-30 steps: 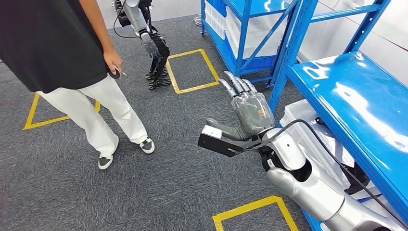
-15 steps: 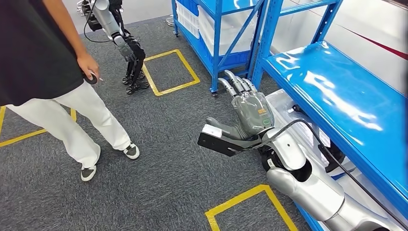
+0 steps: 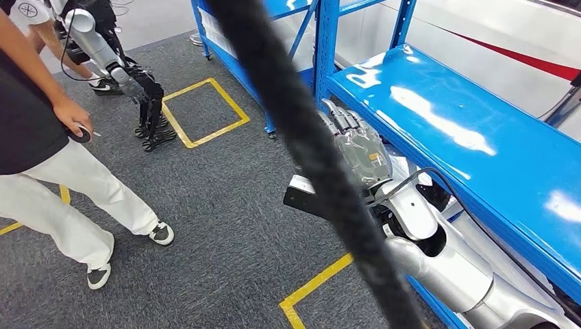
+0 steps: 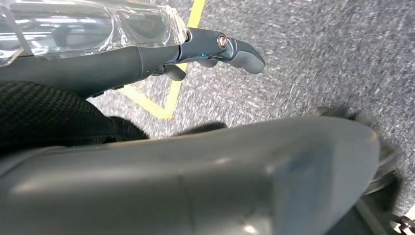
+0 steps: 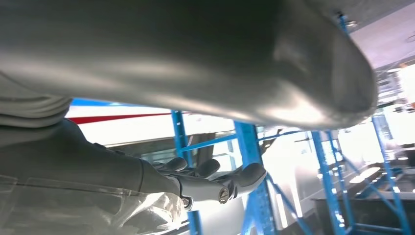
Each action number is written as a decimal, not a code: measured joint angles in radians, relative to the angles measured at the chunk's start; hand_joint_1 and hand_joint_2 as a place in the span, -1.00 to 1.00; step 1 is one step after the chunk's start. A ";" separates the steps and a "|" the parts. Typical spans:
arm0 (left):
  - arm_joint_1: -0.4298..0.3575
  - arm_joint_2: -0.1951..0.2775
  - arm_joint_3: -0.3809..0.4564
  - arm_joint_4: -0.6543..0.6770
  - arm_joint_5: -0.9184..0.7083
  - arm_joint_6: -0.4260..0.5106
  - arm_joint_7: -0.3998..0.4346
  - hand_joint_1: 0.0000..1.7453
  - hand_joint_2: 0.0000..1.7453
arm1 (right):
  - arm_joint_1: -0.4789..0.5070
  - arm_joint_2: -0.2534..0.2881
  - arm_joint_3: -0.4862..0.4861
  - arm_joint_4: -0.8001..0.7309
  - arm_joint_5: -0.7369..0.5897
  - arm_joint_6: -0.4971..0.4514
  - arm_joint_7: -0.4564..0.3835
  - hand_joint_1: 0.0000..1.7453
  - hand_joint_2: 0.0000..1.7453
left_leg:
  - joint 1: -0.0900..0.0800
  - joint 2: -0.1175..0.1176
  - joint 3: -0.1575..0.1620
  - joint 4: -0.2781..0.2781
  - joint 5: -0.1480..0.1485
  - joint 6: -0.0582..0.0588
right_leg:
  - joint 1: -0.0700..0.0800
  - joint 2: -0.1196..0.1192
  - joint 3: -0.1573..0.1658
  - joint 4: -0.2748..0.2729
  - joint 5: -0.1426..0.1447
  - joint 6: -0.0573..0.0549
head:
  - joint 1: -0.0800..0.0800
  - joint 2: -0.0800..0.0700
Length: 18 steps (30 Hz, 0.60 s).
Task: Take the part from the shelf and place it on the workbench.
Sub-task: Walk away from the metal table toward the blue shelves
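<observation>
The right robot hand [image 3: 360, 147], fingers spread and empty, hovers beside the blue shelf [image 3: 473, 147], probably about to reach for the part.

No readable text, label or number anywhere.

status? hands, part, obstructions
Right hand open, empty, beside blue shelf. Left hand empty, fingers extended. No part visible. Black cable crosses head view; person nearby.
</observation>
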 joint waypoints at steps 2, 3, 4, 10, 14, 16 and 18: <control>0.000 0.000 0.000 0.000 0.000 0.000 0.000 -1.00 -1.00 | -0.002 0.000 0.000 0.000 -0.004 0.001 0.004 -1.00 -1.00 | -0.004 -0.017 0.019 -0.045 0.005 0.006 | -0.003 0.020 -0.011 -0.001 0.006 0.015 | 0.000 0.000; -0.001 0.000 0.000 0.000 0.000 0.000 0.000 -1.00 -1.00 | -0.002 -0.001 0.000 0.000 -0.006 0.001 0.007 -1.00 -1.00 | -0.006 -0.008 0.018 -0.047 0.007 0.012 | -0.006 0.030 -0.017 -0.002 0.010 0.023 | 0.001 0.000; -0.001 0.000 0.000 0.000 0.000 0.000 -0.001 -1.00 -1.00 | -0.001 -0.002 0.000 0.000 -0.007 0.001 0.010 -1.00 -1.00 | -0.007 0.002 0.017 -0.050 0.011 0.020 | -0.009 0.030 -0.021 -0.001 0.010 0.028 | 0.001 0.000; 0.006 -0.001 0.000 0.000 0.000 0.000 -0.001 -1.00 -1.00 | 0.001 -0.006 -0.001 0.000 -0.016 -0.001 0.016 -1.00 -1.00 | -0.016 0.068 0.015 -0.061 0.020 0.050 | 0.000 -0.074 -0.160 0.302 -0.135 0.036 | 0.006 0.000; 0.009 -0.001 0.000 0.000 0.001 0.000 -0.001 -1.00 -1.00 | 0.005 -0.008 -0.004 0.000 -0.054 -0.008 0.022 -1.00 -1.00 | -0.020 0.108 0.015 -0.055 0.017 0.045 | 0.001 -0.119 -0.062 0.129 -0.050 0.035 | 0.007 0.000; 0.010 -0.001 0.000 0.000 0.000 0.000 -0.001 -1.00 -1.00 | 0.015 -0.009 -0.010 0.003 -0.092 -0.027 0.023 -1.00 -1.00 | -0.027 0.123 0.014 -0.047 0.011 0.037 | 0.006 -0.151 -0.009 0.027 -0.021 0.026 | 0.006 0.000; 0.011 0.000 0.000 0.000 -0.001 0.000 -0.002 -1.00 -1.00 | 0.042 -0.010 -0.023 0.015 -0.140 -0.057 0.016 -1.00 -1.00 | -0.029 0.138 0.014 -0.044 0.009 0.028 | 0.011 -0.141 -0.007 0.012 -0.018 0.013 | 0.004 0.000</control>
